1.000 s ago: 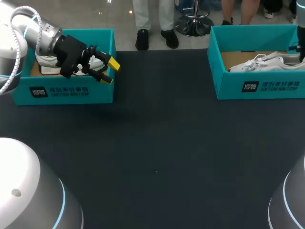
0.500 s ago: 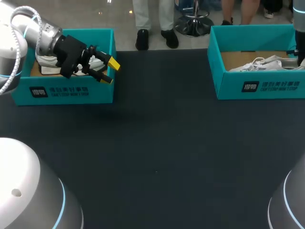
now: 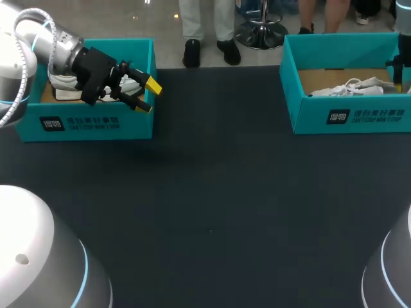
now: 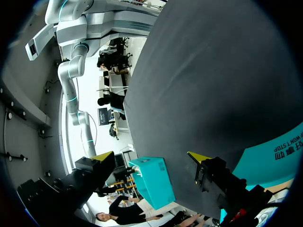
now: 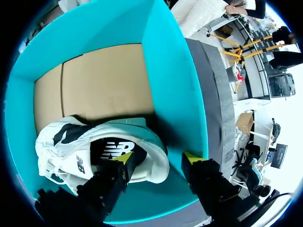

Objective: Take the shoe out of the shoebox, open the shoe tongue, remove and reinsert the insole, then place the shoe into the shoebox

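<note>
A dark grey table cover point(image 3: 212, 212) carries two boxes set well apart. At my left is a teal cardboard box point(image 3: 96, 123) with a spare white sneaker point(image 3: 61, 82) lying in it. At my right is the teal cardboard shoebox point(image 3: 347, 117) with a brown floor, and in it lies the task's white lace-up shoe point(image 3: 350, 86). That shoebox's tall walls close round the shoe on all sides, and one wall stands just beside the right gripper's outer finger. The left arm point(image 3: 45, 45) comes in from the left corner with its wrist above the left box. The left gripper point(image 3: 149, 96) juts out past that box's right wall, its claw spread wide with nothing held between the yellow tips. The right arm point(image 3: 403, 61) shows only at the edge, above the shoebox. The right gripper point(image 5: 157, 159) is down inside the shoebox at the shoe's heel end, and its claw is narrower than the left one. One tip is over the black insole point(image 5: 111, 147) in the shoe's opening. The other tip is outside the heel rim, with a strip of teal showing between it and the shoe, so it is not clamped.
</note>
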